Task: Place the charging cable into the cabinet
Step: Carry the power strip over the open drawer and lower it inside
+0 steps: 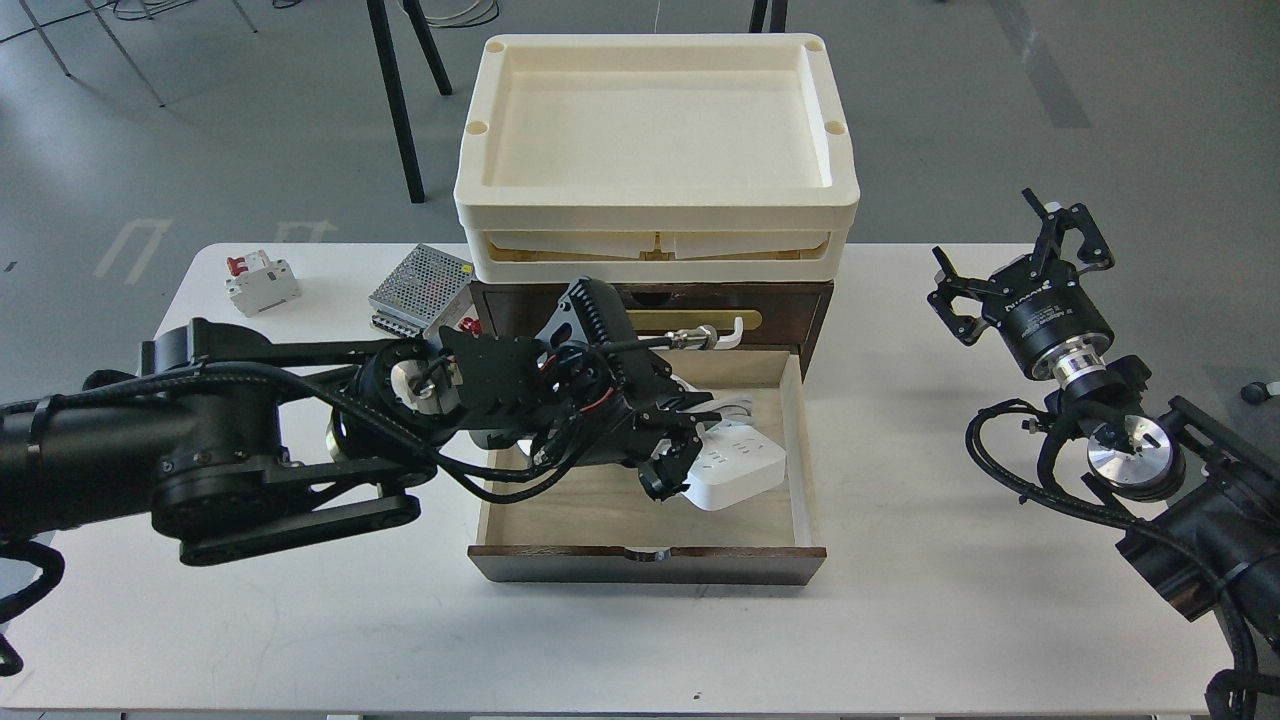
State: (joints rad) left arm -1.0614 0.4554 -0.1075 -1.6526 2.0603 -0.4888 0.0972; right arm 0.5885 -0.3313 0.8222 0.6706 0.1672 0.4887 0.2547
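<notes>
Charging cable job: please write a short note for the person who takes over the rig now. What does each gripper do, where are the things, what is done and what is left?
Left gripper: inside the open drawer, at the charging cable; whether its fingers are closed on it, the head view does not show.
Right gripper: open, holding nothing, above the table to the right of the cabinet.
Done: the drawer is pulled out and the cable lies in its right half.
Left: release the cable if it is held, take the left arm out, and probably push the drawer shut.
</notes>
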